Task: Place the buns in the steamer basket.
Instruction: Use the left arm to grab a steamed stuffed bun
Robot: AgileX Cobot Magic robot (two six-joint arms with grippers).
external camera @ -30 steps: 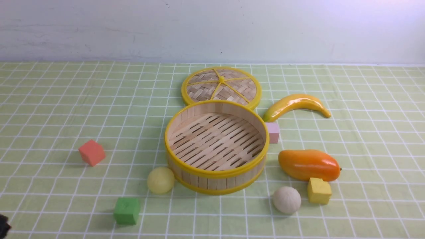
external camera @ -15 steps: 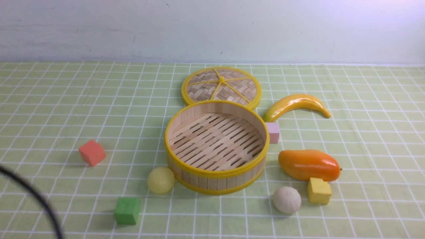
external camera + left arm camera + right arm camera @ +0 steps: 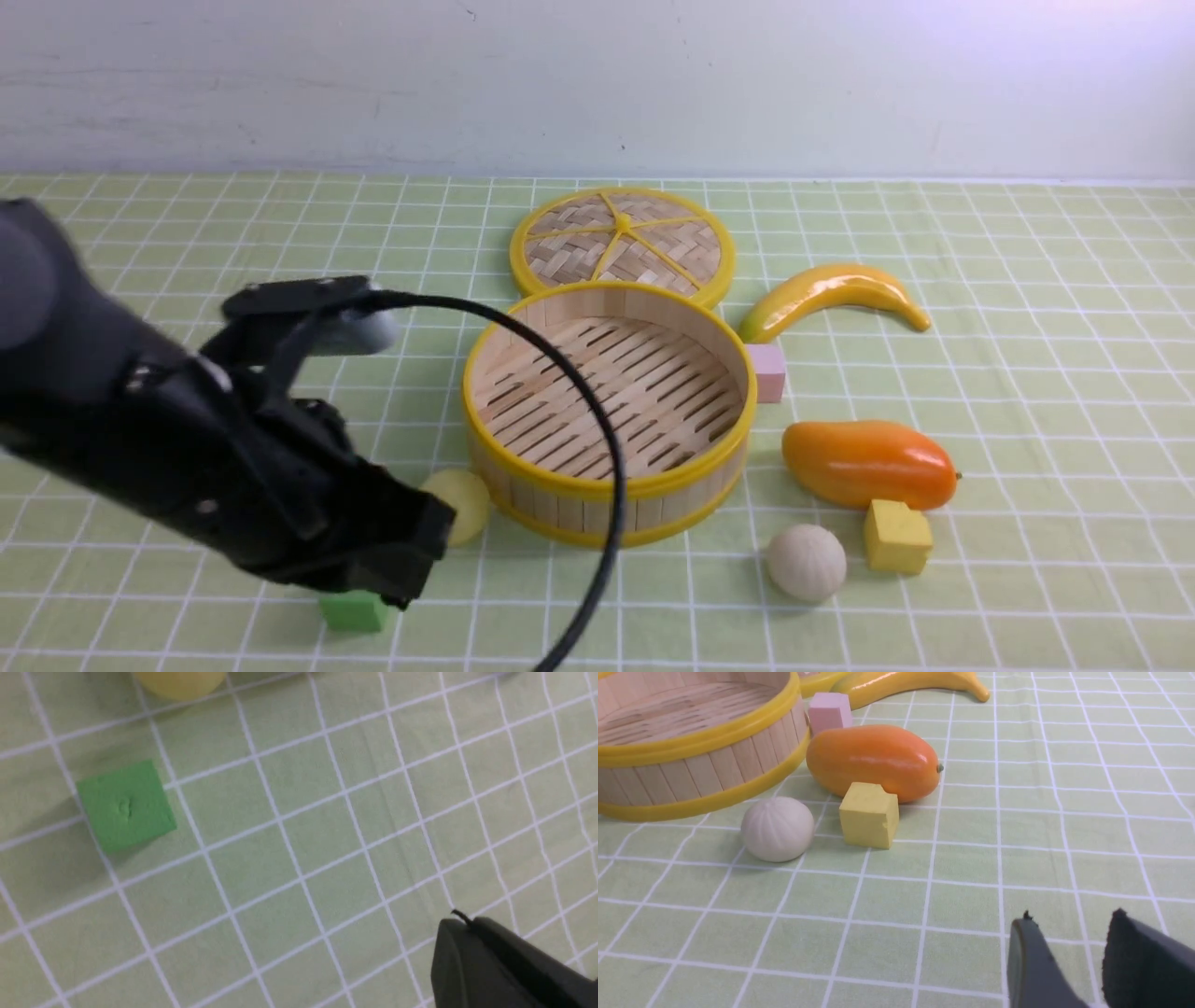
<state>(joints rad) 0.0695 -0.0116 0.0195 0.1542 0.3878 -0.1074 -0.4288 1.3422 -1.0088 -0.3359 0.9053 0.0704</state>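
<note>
Only the front view takes in the whole layout. The round, deep bamboo steamer basket [image 3: 607, 487], with slatted floor, plank wall and yellow rims, sits mid-table on the pale green checked cloth [image 3: 1027, 373]. The flat woven disc lid [image 3: 621, 245] with yellow spokes lies just behind it. Both buns are outside the basket, on the cloth.

My bulky black left arm [image 3: 187, 439] covers the near-left part of that view. The matte pale yellow bun [image 3: 464, 499] peeks out beside it, right at the basket's near-left wall.

The left wrist view supplies what the arm hides. I see the left gripper [image 3: 460, 926] with its dark jaws pressed together, holding nothing, over bare cloth. A smooth green cube [image 3: 125, 805] with a small dent in its top face lies well apart from it. The yellow bun is cut off at the frame's edge.

The right gripper [image 3: 1071, 914] shows only in its own wrist view. Its two dark fingers are spread with cloth showing between them, gripping and touching nothing.

That view also resolves the matte, faintly pleated off-white bun [image 3: 777, 828]. It lies near the basket's outer wall, just beside a matte yellow cube [image 3: 869, 814] with a chipped edge. Close behind the cube lies a glossy orange mango [image 3: 873, 760]; I cannot tell whether they touch. Beyond are a pale pink cube [image 3: 830, 711] and a glossy curved yellow banana [image 3: 906, 683].
</note>
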